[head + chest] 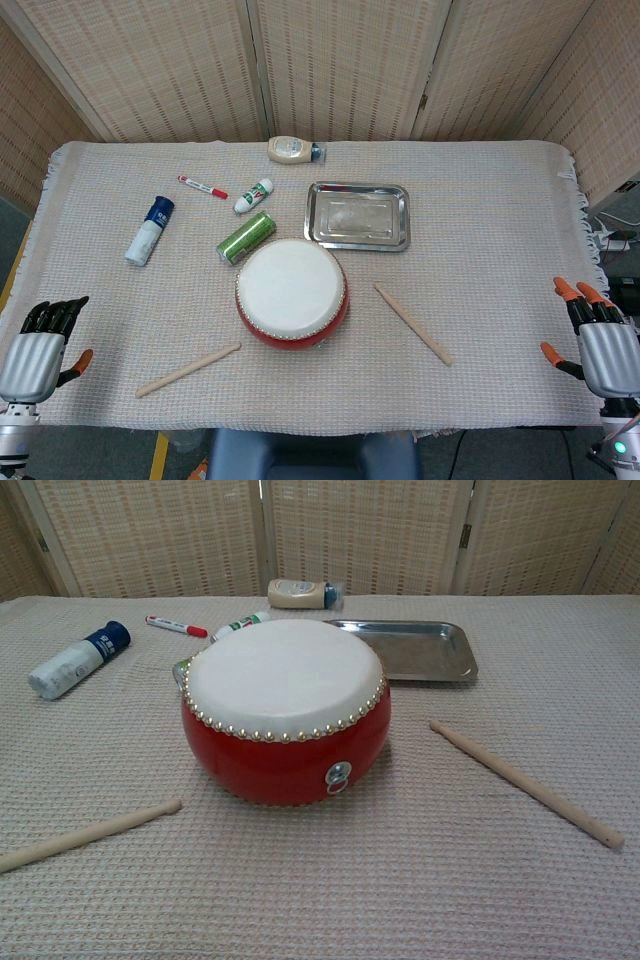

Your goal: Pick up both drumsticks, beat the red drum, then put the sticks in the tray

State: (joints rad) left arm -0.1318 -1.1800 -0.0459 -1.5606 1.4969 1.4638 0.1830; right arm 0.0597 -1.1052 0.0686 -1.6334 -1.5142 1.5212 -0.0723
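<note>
The red drum [292, 292] [287, 710] with its white skin sits at the table's middle. One wooden drumstick [188, 370] [88, 835] lies on the cloth to its front left, another drumstick [413, 322] [526, 782] to its right. The steel tray [358, 215] [420, 650] lies empty behind the drum on the right. My left hand [40, 340] hangs at the table's left front edge, fingers apart, holding nothing. My right hand [598, 335] is at the right front edge, also holding nothing. Neither hand shows in the chest view.
Behind the drum on the left lie a green can [246, 237], a white tube with green cap [253, 196], a red marker [202, 187] and a white bottle with blue cap [149, 230] [78, 660]. A beige bottle [294, 150] lies at the far edge.
</note>
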